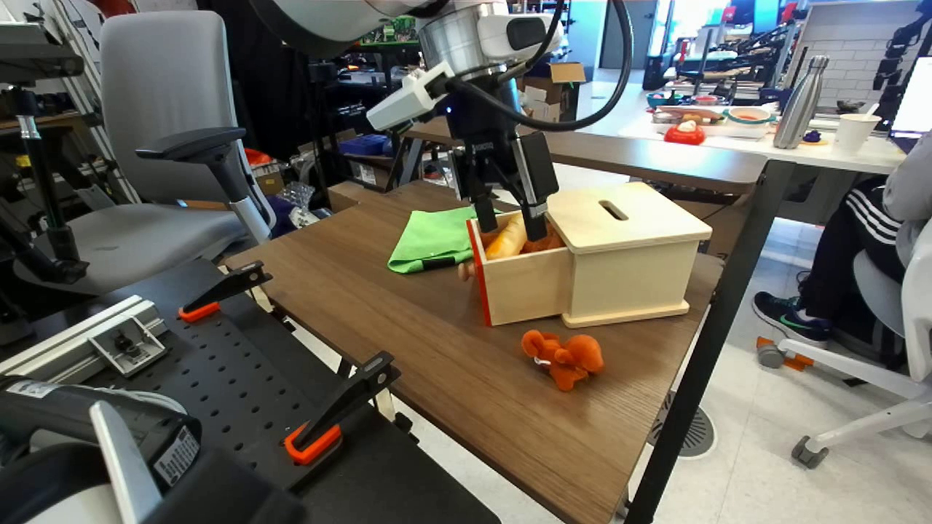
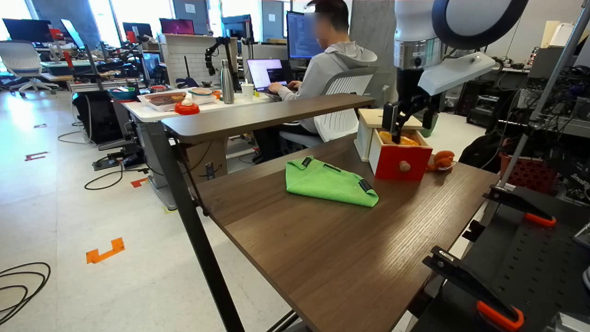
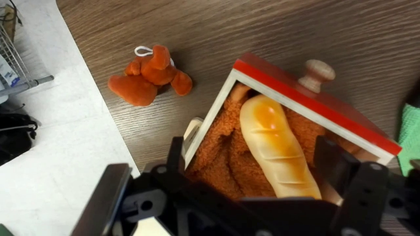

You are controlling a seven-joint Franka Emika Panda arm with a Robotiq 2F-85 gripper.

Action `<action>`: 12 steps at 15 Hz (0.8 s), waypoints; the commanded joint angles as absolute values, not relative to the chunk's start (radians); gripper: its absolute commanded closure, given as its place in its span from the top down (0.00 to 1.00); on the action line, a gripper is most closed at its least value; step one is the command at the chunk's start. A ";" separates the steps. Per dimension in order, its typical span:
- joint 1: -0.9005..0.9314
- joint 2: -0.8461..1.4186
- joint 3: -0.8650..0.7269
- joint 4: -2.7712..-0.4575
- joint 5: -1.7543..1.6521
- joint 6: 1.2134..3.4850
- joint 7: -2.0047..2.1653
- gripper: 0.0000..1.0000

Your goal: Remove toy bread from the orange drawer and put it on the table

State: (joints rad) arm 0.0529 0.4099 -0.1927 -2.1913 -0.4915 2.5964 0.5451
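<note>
The toy bread (image 3: 277, 144) is long, cream-yellow with orange on top. It lies in the pulled-out red-fronted drawer (image 3: 315, 113), on brown-orange plush; its lower end is hidden behind the gripper. Both exterior views also show the bread (image 1: 507, 239) (image 2: 406, 141) and the drawer (image 1: 526, 290) (image 2: 387, 162) with its red front and wooden knob. My gripper (image 1: 512, 223) is open and empty, pointing down just above the drawer. In the wrist view its fingers (image 3: 251, 147) stand apart on either side of the bread. The table (image 2: 359, 240) is brown wood.
The larger pale-wood box (image 1: 630, 273) with a slotted lid adjoins the drawer. A lumpy orange plush toy (image 1: 564, 358) lies on the table beside the drawer. A green cloth (image 2: 329, 182) lies on the knob's side. A raised shelf (image 2: 272, 113) runs along one table edge.
</note>
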 commanded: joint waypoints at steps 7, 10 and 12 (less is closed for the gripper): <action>0.077 0.471 -0.216 -2.144 -0.460 2.647 0.507 0.75; 0.075 0.479 -0.215 -2.135 -0.450 2.644 0.496 0.66; 0.073 0.482 -0.215 -2.131 -0.446 2.644 0.491 0.49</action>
State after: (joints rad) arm 0.0593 0.4603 -0.1963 -2.1518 -0.4815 2.6203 0.5303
